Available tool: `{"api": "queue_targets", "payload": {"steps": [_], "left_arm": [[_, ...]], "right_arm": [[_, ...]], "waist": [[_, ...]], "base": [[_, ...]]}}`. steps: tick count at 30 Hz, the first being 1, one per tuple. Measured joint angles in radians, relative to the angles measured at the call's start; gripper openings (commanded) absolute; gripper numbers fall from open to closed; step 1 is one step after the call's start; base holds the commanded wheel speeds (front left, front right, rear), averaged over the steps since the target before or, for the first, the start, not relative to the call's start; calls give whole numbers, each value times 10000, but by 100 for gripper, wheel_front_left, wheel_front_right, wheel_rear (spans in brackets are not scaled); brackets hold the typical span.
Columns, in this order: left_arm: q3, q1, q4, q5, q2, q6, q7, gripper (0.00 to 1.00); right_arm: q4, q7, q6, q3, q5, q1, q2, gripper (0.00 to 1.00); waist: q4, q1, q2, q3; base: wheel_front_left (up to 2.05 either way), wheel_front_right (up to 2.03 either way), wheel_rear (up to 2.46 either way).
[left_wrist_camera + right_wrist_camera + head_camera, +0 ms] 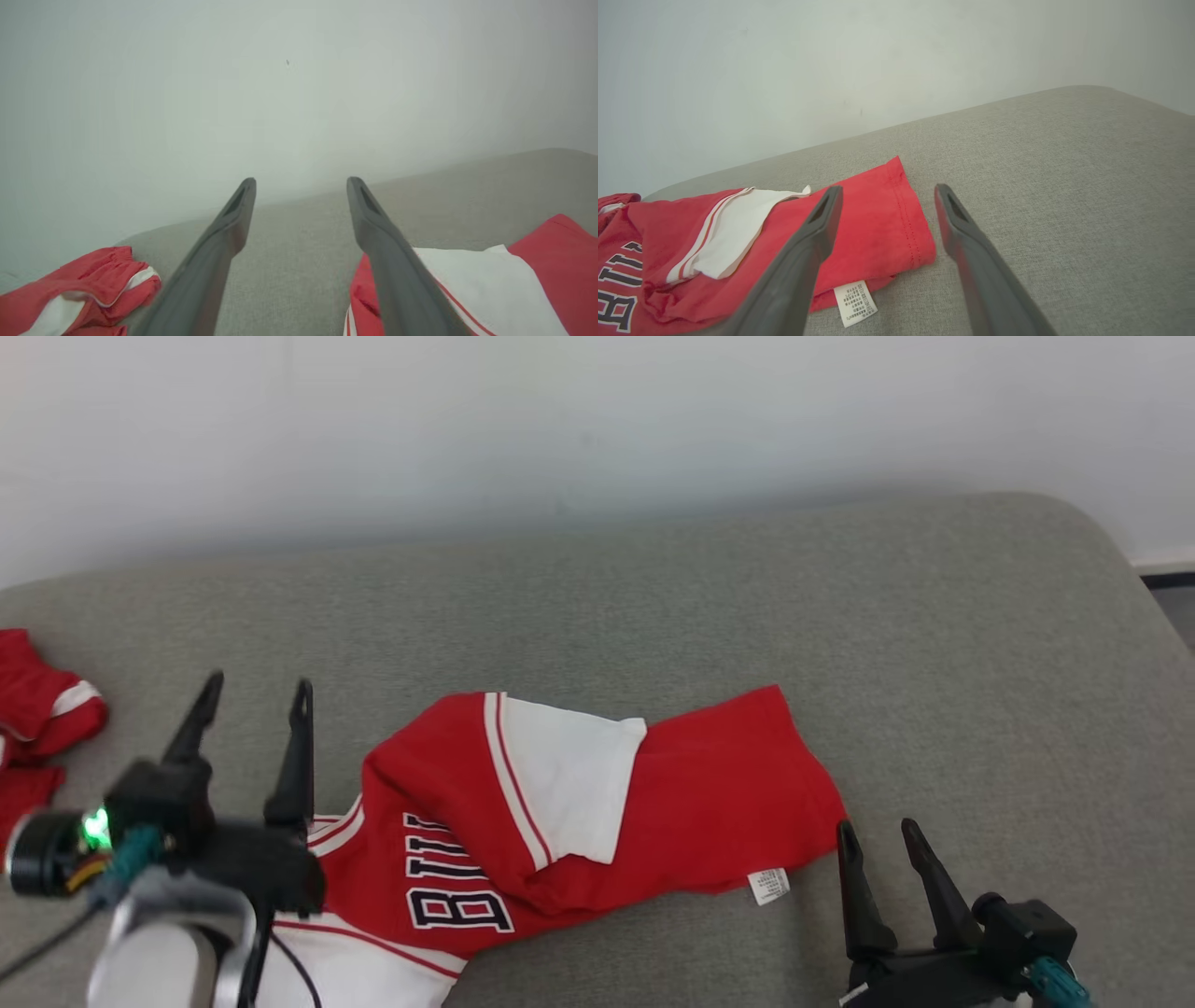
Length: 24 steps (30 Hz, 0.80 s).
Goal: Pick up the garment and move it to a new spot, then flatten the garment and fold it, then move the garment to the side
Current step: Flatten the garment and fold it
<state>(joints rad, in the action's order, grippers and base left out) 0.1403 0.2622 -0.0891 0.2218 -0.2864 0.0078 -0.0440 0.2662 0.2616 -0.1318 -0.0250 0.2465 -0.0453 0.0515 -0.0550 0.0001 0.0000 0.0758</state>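
Our left claw (260, 683) has its fingers spread and empty at the left end of the garment (709, 803). Our right claw (876, 826) is likewise spread and empty, just beside the hem and near the care label (768, 885). The garment, a red and white jersey, lies rumpled and doubled over itself in the near middle of the grey upholstered surface (653, 597). We judge that flattening is the step in hand. We should pinch a single layer at each end and draw the ends apart evenly, so that the turned-over flap opens. We count one jersey, one label, two claws and one other red bundle (37, 709), well apart at the left edge.
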Motion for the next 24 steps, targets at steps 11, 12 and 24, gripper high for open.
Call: {"api": "queue_targets", "payload": {"steps": [11, 12, 24], "left_arm": [[426, 2529, -1804, 274, -608, -909, 1758, 100], [487, 2654, -2029, 301, -650, -968, 1894, 100], [2013, 3797, -4303, 1024, -1459, -1369, 4318, 100]], "right_arm": [[109, 0, 0, -357, 527, -675, 2, 100], [125, 0, 0, -393, 562, -700, 2, 100], [198, 0, 0, -485, 777, -879, 2, 100]], "waist": [[-1284, 1, 0, 713], [-1407, 1, 0, 794], [-2634, 0, 0, 1525]], "base": [[0, 0, 0], [0, 0, 0], [0, 0, 0]]}}
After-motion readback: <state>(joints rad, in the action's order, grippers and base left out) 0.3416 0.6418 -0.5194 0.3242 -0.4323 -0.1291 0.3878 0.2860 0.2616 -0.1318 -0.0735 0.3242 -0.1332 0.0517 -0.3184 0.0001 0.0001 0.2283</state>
